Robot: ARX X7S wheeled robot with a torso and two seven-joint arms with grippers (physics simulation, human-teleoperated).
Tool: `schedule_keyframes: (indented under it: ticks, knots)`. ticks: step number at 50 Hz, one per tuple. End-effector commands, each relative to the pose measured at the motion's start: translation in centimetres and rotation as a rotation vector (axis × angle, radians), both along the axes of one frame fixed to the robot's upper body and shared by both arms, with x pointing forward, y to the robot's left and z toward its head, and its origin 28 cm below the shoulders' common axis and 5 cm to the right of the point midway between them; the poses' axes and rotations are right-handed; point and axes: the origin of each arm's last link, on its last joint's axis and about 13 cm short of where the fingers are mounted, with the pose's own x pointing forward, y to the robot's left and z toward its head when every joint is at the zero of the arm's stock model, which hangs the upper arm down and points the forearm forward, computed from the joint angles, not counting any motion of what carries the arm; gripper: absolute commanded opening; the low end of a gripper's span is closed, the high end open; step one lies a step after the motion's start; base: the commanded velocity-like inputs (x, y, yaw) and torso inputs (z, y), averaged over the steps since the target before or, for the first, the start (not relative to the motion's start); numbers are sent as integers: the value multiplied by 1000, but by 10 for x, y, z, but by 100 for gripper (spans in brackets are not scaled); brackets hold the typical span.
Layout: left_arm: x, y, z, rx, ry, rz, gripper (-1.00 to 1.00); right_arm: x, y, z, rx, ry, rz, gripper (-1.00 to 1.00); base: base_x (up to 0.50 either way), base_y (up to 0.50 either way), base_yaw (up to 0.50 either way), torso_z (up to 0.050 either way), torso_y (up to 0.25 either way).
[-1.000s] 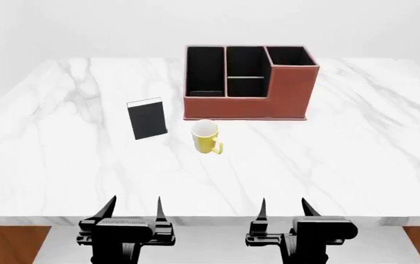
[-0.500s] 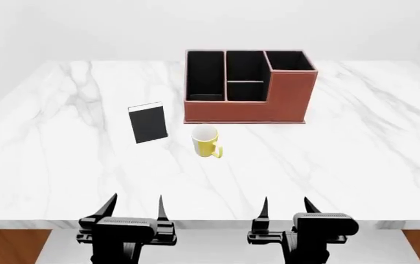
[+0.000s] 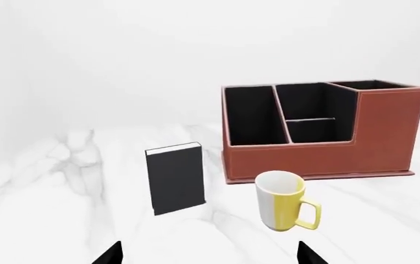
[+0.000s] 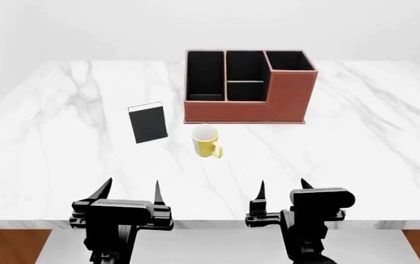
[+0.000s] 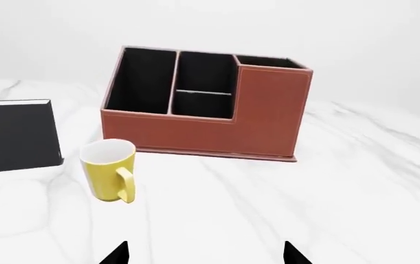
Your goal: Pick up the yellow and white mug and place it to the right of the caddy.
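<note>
Marble table (image 4: 357, 148) fills most of the head view, white with grey veining; its near edge runs across the lower part of the frame, side edges slant in toward the back. Wide bare surface at the right of the frame and again at the far left.

Caddy (image 4: 250, 88) sits upper centre, reddish-brown, black-lined compartments open upward, taller block on its right end, stepped lower front. Bare marble lies to the right of it out to the table edge.

Black book (image 4: 148, 123) stands upright, left of centre, below and left of the caddy's front corner, apart from it.

Yellow and white mug (image 4: 206, 141) stands upright just below the caddy's front left part, near it but not touching; handle points toward the lower right of the frame. Book and mug stand near each other with a gap between.

Left gripper (image 4: 131, 192) at lower left, over the near table edge, fingers spread apart, nothing between them. Right gripper (image 4: 280, 190) at lower right, likewise spread and empty. Mug lies above and between the two in the frame, well apart from both, slightly nearer the left gripper's column.

Left wrist view: mug (image 3: 283, 201) centre-low, caddy (image 3: 320, 132) behind it.
</note>
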Motion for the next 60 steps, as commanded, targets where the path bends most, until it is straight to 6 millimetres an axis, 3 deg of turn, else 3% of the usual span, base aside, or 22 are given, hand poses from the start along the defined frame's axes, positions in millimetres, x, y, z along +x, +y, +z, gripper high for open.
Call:
schedule_keyframes:
  ticks: [1,16,25,60]
  knots:
    - [10,3,18,17,-16,-2,100,15,-2,18,-13,-7,25,100,0,0,0,28,0]
    - [24,1,43,52,-42,-24,100,37,-6,36,-14,-1,68,100,0,0,0,7,0]
    - [24,1,40,50,-42,-26,100,36,-5,34,-11,2,73,100,93,-11,0,0,0]
    - [22,3,43,52,-59,-10,100,36,-4,33,-21,-5,79,100,361,-136,0,0,0]
